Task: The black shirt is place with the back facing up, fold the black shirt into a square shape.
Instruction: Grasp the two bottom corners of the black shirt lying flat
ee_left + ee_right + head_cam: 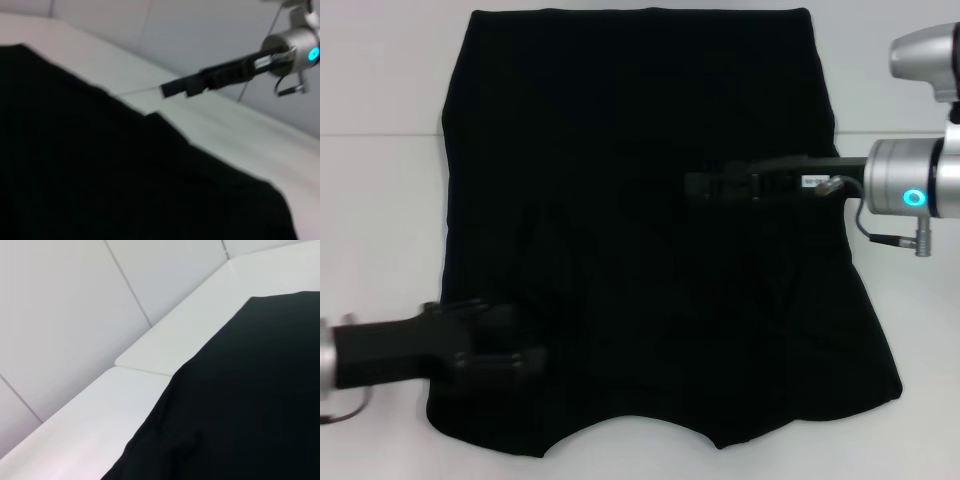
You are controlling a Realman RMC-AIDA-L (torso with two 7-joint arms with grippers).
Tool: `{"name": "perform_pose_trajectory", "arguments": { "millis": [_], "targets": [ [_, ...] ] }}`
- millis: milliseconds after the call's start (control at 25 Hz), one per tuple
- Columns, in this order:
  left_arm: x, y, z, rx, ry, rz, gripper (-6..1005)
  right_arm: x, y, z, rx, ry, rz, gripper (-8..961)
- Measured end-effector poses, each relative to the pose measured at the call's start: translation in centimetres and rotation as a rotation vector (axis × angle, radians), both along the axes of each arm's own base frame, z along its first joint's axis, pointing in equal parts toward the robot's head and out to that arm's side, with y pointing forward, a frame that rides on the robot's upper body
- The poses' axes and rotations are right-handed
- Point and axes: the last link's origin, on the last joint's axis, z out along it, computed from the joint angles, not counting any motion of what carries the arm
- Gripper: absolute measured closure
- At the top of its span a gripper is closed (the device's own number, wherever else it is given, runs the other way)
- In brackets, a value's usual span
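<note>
The black shirt (640, 100) lies spread flat on the white table (380, 220), plain side up, wider toward me, with a curved near edge. My left gripper (515, 355) reaches in from the left and sits low over the shirt's near left part. My right gripper (692, 186) comes in from the right and hovers above the middle of the shirt; it also shows far off in the left wrist view as the right gripper (169, 89). The shirt (100, 175) fills most of the left wrist view, and the shirt (250, 390) covers half of the right wrist view.
Bare white table (150, 355) borders the shirt on the left, right and far sides, with a seam (380, 135) running across it. A pale panelled wall (60, 300) stands behind the table. The right arm's silver wrist (910, 190) hangs over the table's right side.
</note>
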Motion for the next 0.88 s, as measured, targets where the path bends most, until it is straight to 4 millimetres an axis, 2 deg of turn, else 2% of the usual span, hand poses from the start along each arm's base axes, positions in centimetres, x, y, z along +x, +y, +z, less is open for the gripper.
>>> {"name": "perform_pose_trajectory", "arguments": {
  "millis": [200, 320, 880],
  "targets": [
    [-2.1, -1.4, 1.4, 0.045, 0.112, -0.008, 153, -1.0, 0.4, -0.5, 0.012, -0.004, 0.021, 96],
    [-2.5, -1.4, 1.7, 0.065, 0.189, -0.054, 153, -1.2, 0.6, -0.4, 0.016, 0.001, 0.019, 98],
    [-2.7, -0.2, 0.3, 0.049, 0.394, -0.187, 155, -0.9, 0.9, -0.2, 0.045, 0.016, -0.01, 100]
  ]
}}
